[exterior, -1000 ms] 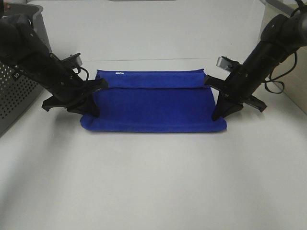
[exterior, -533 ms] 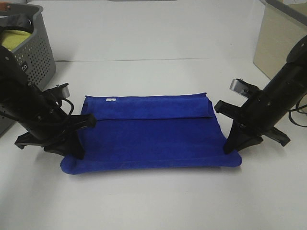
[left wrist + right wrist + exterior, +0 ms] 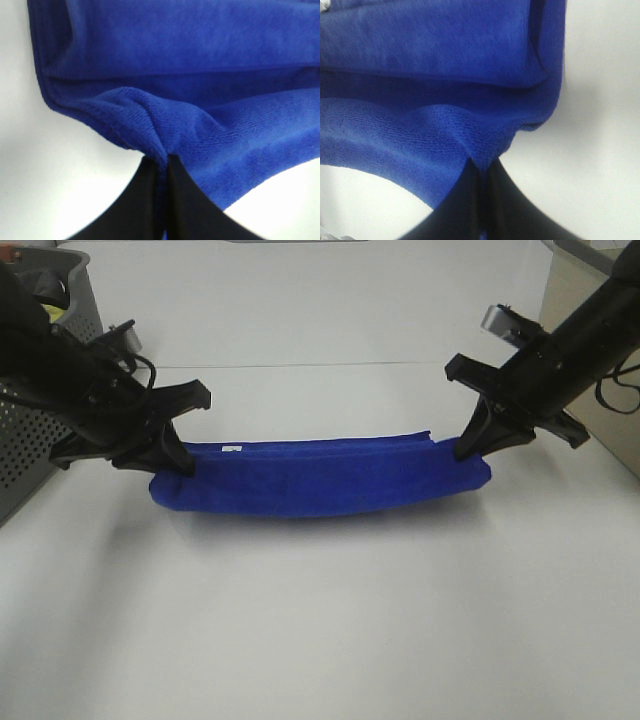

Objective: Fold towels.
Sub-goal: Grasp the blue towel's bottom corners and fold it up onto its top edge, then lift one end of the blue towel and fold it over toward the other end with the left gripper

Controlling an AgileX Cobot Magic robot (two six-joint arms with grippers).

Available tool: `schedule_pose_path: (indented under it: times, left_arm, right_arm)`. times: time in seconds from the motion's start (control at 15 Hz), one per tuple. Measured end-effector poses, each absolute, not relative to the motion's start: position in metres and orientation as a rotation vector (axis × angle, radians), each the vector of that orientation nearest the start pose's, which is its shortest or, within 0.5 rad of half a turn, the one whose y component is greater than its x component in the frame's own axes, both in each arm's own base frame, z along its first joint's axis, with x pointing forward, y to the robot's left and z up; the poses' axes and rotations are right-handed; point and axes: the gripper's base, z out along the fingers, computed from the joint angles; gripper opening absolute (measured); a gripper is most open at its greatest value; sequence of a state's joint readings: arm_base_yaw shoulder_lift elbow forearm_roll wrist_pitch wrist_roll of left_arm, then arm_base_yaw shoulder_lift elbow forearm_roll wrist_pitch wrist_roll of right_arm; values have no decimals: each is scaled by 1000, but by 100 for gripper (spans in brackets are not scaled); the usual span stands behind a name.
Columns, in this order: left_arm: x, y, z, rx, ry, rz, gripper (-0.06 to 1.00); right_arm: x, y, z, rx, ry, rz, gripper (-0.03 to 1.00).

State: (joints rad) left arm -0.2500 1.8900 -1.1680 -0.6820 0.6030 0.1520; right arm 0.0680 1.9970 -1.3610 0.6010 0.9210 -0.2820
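Exterior high, blue towel (image 3: 320, 478) between left jaws and right jaws, both clamped on end edges, table (image 3: 320, 640) beneath

The white table (image 3: 320, 640) is smooth and matte, with a thin seam line (image 3: 330, 365) crossing it behind the blue towel (image 3: 320, 478). The towel stretches across the table's middle as a long folded band, and its sagging centre casts a close shadow, though whether it touches the surface there cannot be told. Seen from the high camera, a grey perforated basket (image 3: 40, 430) stands left of the towel and a beige box (image 3: 572, 290) stands right of it, farther back.
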Motion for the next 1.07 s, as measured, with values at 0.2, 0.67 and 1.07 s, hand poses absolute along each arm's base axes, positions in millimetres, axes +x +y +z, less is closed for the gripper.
schedule_pose_path:
  times: [0.2, 0.67, 1.07]
  left_arm:
    - [379, -122, 187, -188, 2640, -678, 3]
    - [439, -114, 145, -266, 2652, -673, 3]
    - [442, -115, 103, -288, 2743, -657, 8]
  right_arm:
    - [420, 70, 179, -31, 2855, 718, 0]
    - [468, 73, 143, -24, 2854, 711, 0]
    - [473, 72, 110, 8, 2894, 703, 19]
